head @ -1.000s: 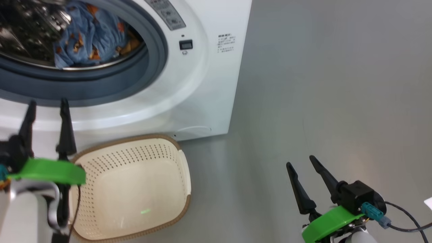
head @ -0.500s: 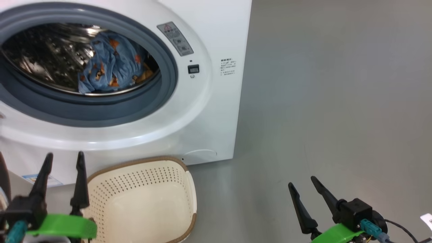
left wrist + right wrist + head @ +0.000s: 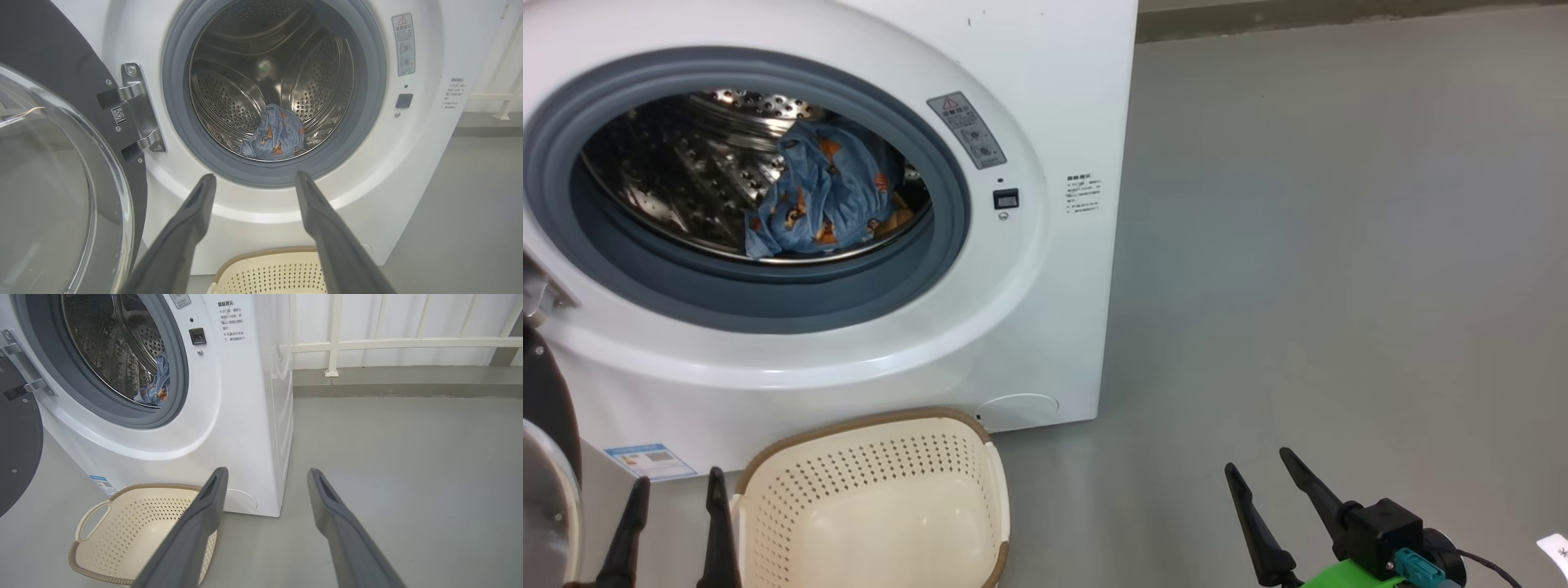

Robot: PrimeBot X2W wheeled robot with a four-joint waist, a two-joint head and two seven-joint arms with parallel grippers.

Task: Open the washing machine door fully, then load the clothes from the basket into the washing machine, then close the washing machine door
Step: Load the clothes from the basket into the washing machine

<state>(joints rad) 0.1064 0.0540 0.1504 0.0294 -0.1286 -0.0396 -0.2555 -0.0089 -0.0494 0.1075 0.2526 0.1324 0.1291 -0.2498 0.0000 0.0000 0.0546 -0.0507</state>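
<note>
Door (image 3: pixel 61 183) swung wide on the left, hung on the hinge (image 3: pixel 137 108) of the washer (image 3: pixel 1045 327), glass bowl bulging outward. Clothes (image 3: pixel 825 200) bunched low in the drum (image 3: pixel 269 61), blue with orange prints, just behind the seal (image 3: pixel 768 306) and toward its right side. Left gripper (image 3: pixel 255 176) spread wide and holding nothing, low in front of the washer, fingers aimed at the opening. Clothes well ahead of it and higher, past the seal, apart from both fingers. Basket (image 3: pixel 874 498) on the floor (image 3: pixel 1339 286) against the foot of the washer, below the opening, just right of the left gripper, cream bottom showing. Right gripper (image 3: pixel 1256 459) likewise parted, gripping nothing, over floor to the right of the washer, well apart from basket and clothes, with the clothes up and to its left
</note>
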